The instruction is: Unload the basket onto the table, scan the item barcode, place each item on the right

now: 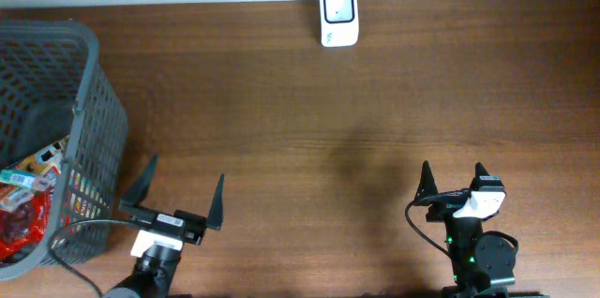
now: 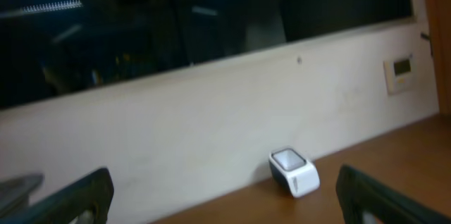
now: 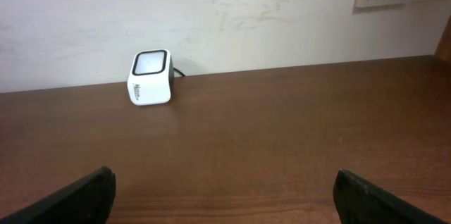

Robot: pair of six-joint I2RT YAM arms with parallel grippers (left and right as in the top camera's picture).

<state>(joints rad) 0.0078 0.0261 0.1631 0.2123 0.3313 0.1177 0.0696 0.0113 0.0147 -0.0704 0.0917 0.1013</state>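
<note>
The right arm is waiting while the left arm moves; the left gripper (image 1: 180, 191) has its jaws spread wide and empty, just beside the basket (image 1: 111, 87), off its near right corner; the right gripper (image 1: 454, 180) is equally wide and empty, well apart from the basket on the far side of the table. The packets (image 1: 23, 200) lie jumbled low inside the basket, to the left of the left gripper, so the left arm looks the nearer for the pick; their long axes can't be told through the mesh. The scanner (image 1: 337, 16) stands well beyond the basket's right wall at the back edge, window tipped up and forward.
</note>
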